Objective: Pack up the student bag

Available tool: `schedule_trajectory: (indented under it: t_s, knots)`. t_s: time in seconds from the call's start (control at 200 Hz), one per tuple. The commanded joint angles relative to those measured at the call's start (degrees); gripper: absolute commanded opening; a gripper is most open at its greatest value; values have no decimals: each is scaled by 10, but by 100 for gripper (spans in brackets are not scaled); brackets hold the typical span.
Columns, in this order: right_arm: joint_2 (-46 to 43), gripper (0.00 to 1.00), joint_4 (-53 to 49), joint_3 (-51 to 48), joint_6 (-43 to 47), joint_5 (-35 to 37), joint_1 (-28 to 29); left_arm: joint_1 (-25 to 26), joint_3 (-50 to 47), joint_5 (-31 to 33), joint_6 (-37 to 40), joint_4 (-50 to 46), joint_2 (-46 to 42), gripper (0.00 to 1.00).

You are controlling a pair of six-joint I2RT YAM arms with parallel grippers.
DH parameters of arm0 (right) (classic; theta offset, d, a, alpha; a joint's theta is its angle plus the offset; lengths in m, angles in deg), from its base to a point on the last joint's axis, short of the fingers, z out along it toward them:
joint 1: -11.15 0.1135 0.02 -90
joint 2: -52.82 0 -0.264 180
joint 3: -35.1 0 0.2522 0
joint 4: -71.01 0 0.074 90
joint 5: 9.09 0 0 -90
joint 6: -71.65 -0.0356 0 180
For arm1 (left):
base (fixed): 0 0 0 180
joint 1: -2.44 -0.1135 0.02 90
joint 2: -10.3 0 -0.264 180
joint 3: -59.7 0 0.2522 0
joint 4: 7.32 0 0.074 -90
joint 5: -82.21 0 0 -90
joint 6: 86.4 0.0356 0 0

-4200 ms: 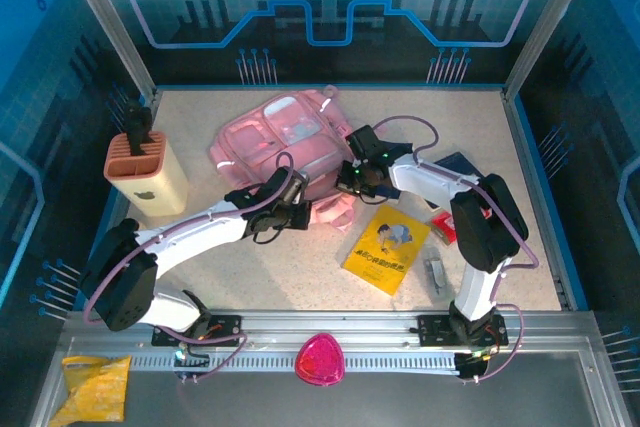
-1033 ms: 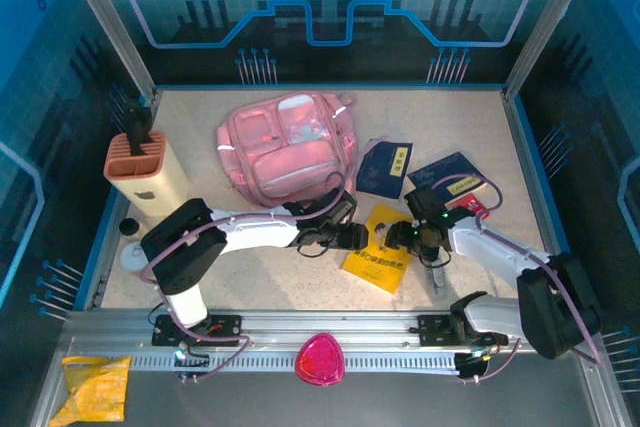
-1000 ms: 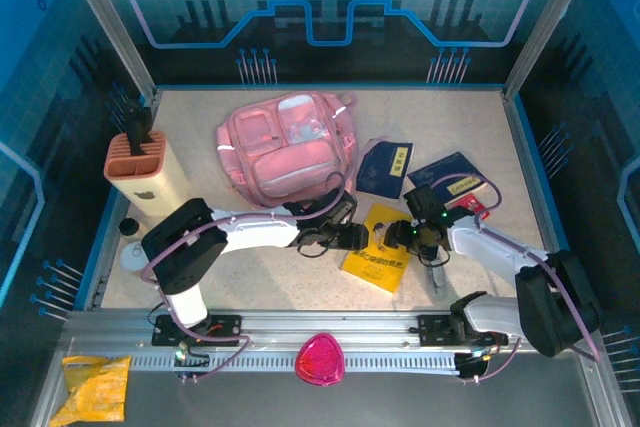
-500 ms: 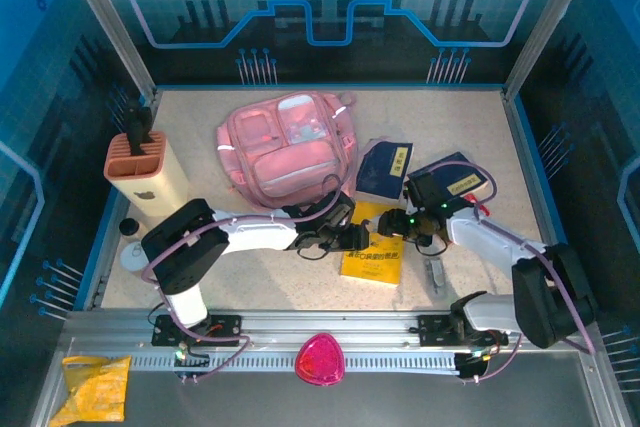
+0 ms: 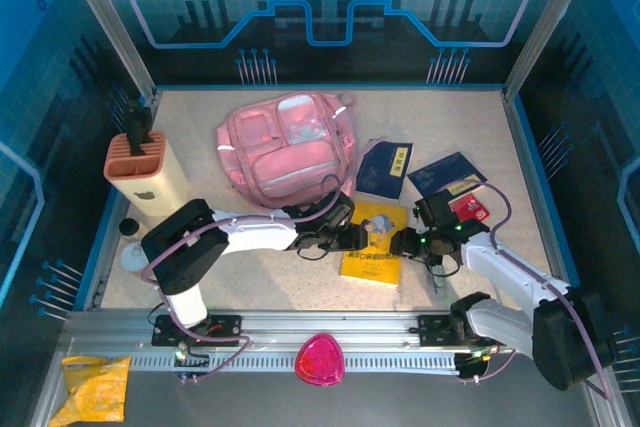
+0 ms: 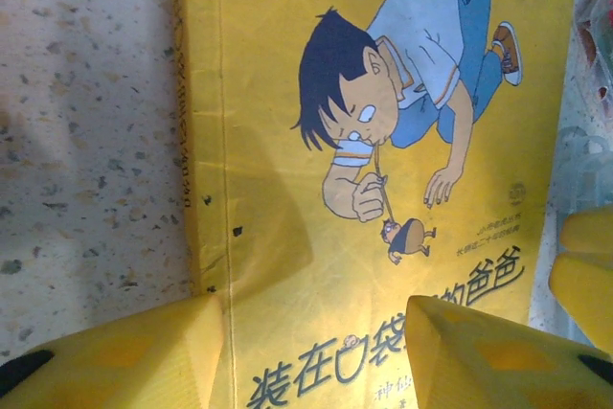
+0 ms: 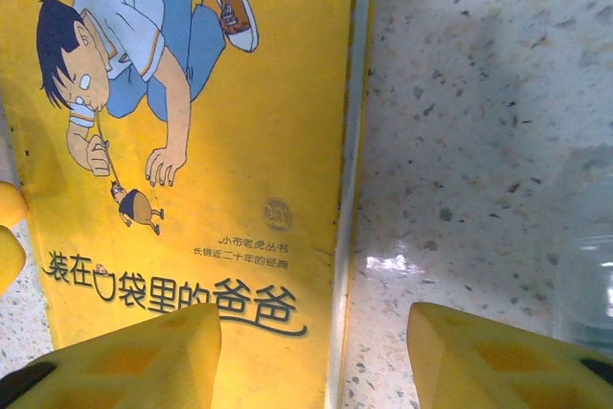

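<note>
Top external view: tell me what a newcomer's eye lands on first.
The big pink student bag at the back middle of the table catches the eye first. Just in front of it the bright yellow picture book lies flat, with the left gripper at its left edge and the right gripper at its right edge, both with jaws open. A small magenta rounded triangle sits on the rail at the near edge.

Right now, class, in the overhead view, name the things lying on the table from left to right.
Left to right: pen holder → student bag → small dark blue booklet → larger navy book. The yellow book lies just in front of the booklet.
</note>
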Motion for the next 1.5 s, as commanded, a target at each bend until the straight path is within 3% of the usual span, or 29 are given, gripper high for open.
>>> schedule_trajectory:
  t_s: [0.0, 0.175, 0.34, 0.54, 0.775, 1.211, 1.496]
  knots:
    - [15, 55, 30, -14, -23, -29, 6, -4, 5, 40, -13, -38, 0, 54]
    - [48, 55, 75, -18, -28, -59, 13, -4, 8, 59, -22, -70, 8, 52]
    - [66, 55, 93, -11, -27, -76, 20, -3, 15, 15, -18, -36, 32, 48]
    - [42, 56, 56, 10, -13, -55, 25, -4, 18, 2, -11, -19, 44, 41]
    - [3, 57, 62, 3, -6, -94, 14, -4, 29, 31, -2, -60, 52, 38]
    - [-21, 46, 100, -2, -14, -179, -5, -2, 21, 26, -3, -49, 52, 36]
    - [2, 35, 113, -17, -21, -183, -11, -2, 18, 23, -3, -43, 52, 36]
